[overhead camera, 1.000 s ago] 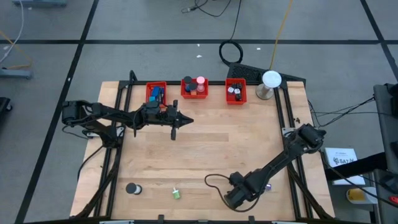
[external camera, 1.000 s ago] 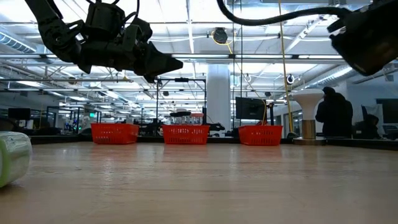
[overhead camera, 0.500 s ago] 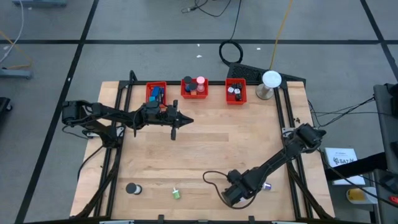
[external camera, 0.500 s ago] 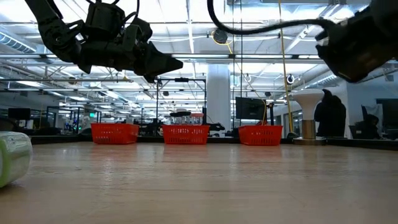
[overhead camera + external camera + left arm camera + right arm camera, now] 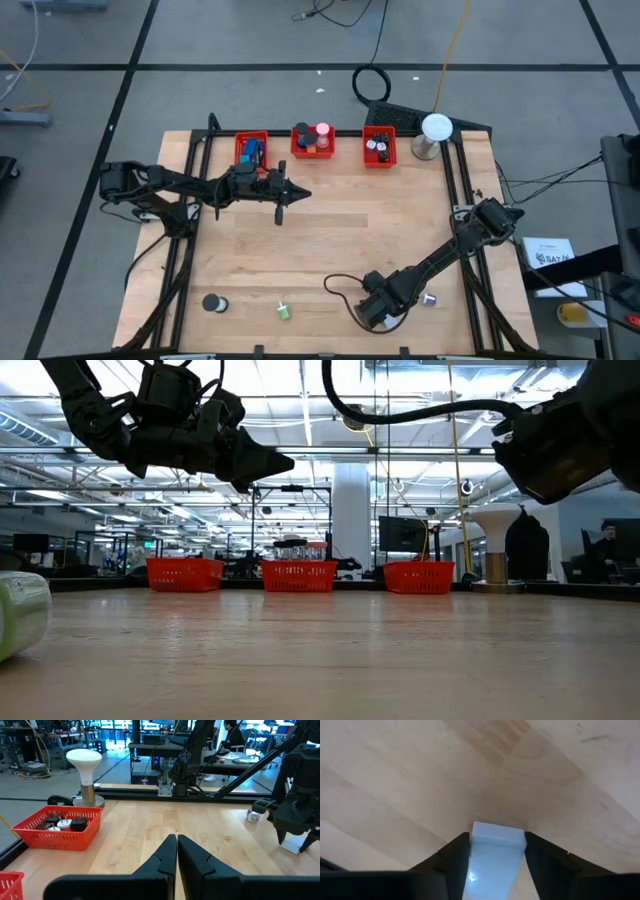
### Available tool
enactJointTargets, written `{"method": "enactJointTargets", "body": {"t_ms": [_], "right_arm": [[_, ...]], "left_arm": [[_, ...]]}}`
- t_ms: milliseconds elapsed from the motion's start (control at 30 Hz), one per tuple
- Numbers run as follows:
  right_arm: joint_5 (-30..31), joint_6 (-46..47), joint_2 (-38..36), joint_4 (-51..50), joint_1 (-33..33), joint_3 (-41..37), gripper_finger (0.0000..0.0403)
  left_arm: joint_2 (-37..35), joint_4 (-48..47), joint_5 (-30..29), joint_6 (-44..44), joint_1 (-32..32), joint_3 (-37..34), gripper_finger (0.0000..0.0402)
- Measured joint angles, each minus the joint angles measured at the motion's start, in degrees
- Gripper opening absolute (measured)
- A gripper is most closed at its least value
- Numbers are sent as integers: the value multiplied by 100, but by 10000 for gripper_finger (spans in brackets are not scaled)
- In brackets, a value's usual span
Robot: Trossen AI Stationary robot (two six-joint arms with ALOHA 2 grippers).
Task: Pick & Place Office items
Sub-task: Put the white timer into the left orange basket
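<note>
No writing can be read on anything. The right gripper [image 5: 372, 316] hangs low over the counter's [image 5: 340, 240] near edge, its fingers [image 5: 451, 865] closing around a pale blue block [image 5: 494, 862]. The left gripper [image 5: 284, 193] hovers in front of the three red bins [image 5: 313, 146], fingers pressed together and holding nothing. A black roll [image 5: 212, 303] and a green bit [image 5: 284, 311] lie on the near left of the counter, and a small white-and-blue item [image 5: 429, 298] rests just beside the right arm. A white lamp [image 5: 435, 136] stands at the far right corner.
</note>
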Motion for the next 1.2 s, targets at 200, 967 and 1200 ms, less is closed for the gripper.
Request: {"method": "enactJointTargets", "body": {"t_ms": [200,967,1200], "right_arm": [[101,-630,-229,-140,-188,0,148],[1483,-8815,-262,1725,-3076,3,152],[1489,-9925,114,1930,-3269,2,159]], "left_arm": [[0,0,1,2,-2,0,15],[0,-2,1,0,-2,-4,15],[0,-2,1,1,-2,-4,15]]}}
